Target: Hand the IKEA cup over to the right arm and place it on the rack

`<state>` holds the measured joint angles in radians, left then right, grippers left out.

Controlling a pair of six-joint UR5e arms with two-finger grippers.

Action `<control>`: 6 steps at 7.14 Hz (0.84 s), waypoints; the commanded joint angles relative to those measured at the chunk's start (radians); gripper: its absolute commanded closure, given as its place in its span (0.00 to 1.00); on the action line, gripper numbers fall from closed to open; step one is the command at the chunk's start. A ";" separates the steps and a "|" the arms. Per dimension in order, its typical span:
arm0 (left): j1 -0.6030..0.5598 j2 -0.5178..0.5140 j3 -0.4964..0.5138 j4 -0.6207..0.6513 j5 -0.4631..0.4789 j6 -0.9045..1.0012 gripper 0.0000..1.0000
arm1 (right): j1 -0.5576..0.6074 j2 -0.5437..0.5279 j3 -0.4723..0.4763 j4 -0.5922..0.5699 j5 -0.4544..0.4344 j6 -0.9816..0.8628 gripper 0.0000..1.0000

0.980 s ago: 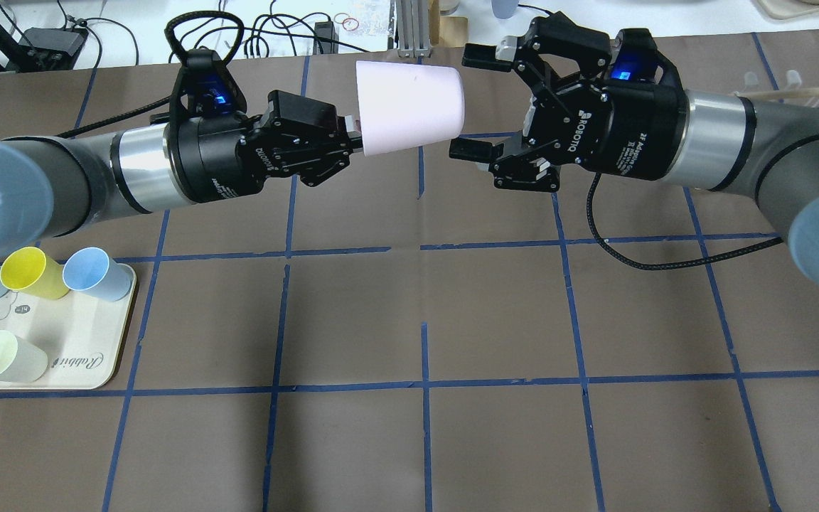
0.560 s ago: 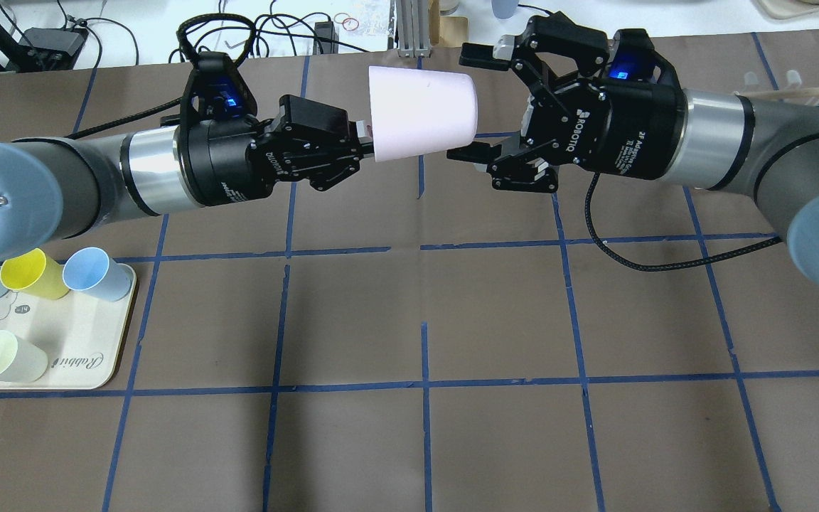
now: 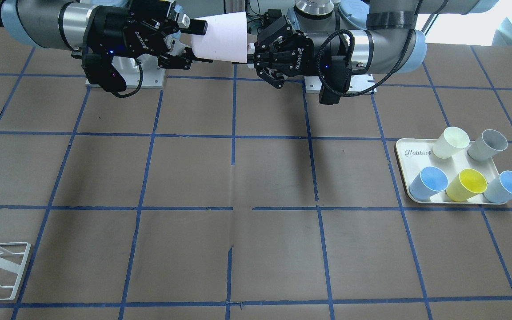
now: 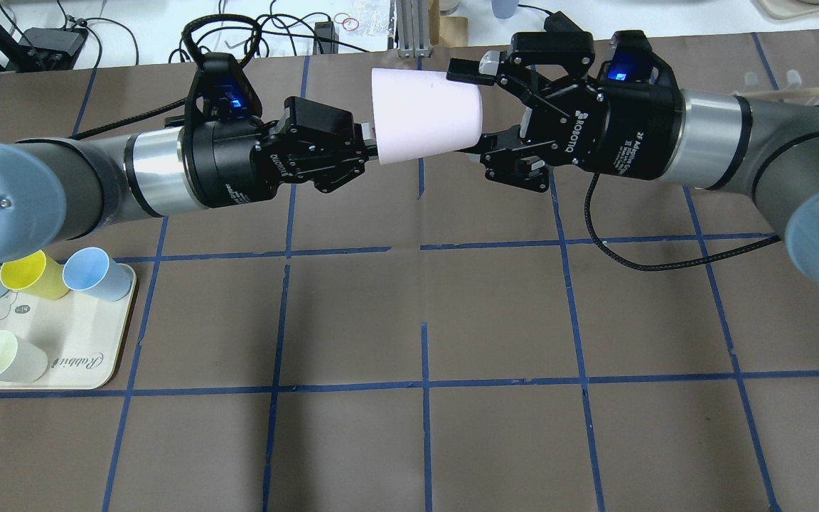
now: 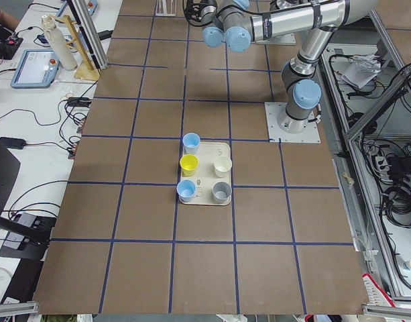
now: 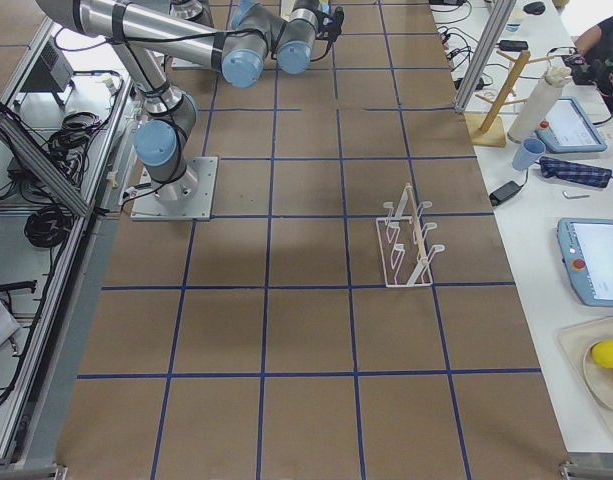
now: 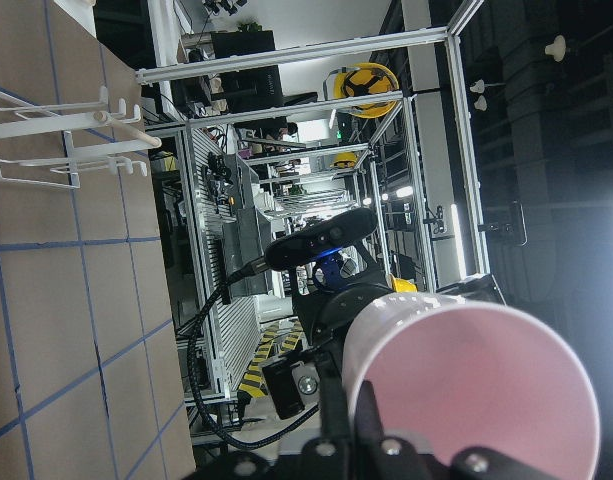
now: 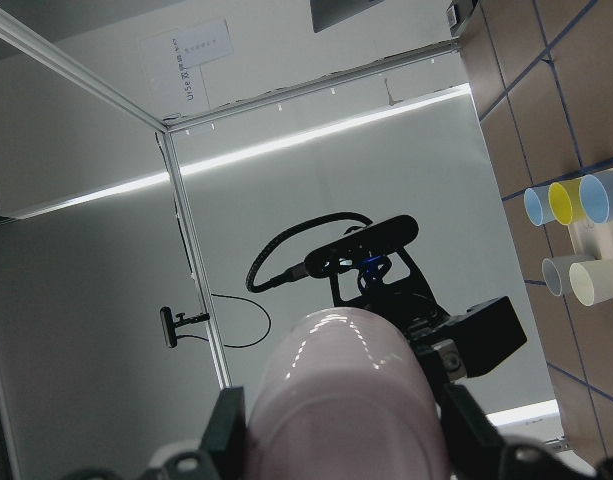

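"ROBOTIQ" is printed in white on the black body of both hands. The right hand (image 4: 473, 107) also carries "2F Adaptive", and the rest of that line curves out of sight. The cream tray (image 4: 61, 327) at the left end of the bench (image 4: 424, 427) reads "Rabbit" in script beside a small drawn figure.

The IKEA cup (image 4: 424, 114) lies on its side in the air, well above the bench, between the two hands. Its wide mouth faces the left hand (image 4: 367, 144) and its narrow base faces the right hand. The left hand is clamped on the cup's wall at the edge of the mouth.

The right arm (image 4: 736, 142) reaches in from the other side. Its hand's fingers stand apart, one on each side of the cup's narrow end, so the base sits between them. Whether the pads press the wall cannot be told.

The rack (image 6: 406, 240) stands on the bench towards the robot's right, well apart from the cup.
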<state>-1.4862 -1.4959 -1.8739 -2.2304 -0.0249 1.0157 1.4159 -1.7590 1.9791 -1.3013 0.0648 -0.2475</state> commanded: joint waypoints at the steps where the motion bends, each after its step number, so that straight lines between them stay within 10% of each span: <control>1: 0.000 -0.001 -0.001 0.000 0.002 0.000 0.98 | -0.002 0.001 0.000 0.000 0.001 0.000 0.61; 2: 0.000 -0.001 0.001 0.000 0.002 -0.014 0.02 | -0.002 0.003 -0.003 -0.001 0.000 0.000 0.64; 6: 0.018 0.012 0.015 0.001 0.016 -0.084 0.00 | -0.055 0.006 -0.020 0.000 -0.041 0.002 0.71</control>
<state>-1.4819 -1.4919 -1.8688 -2.2301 -0.0197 0.9763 1.3876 -1.7537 1.9605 -1.3015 0.0472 -0.2467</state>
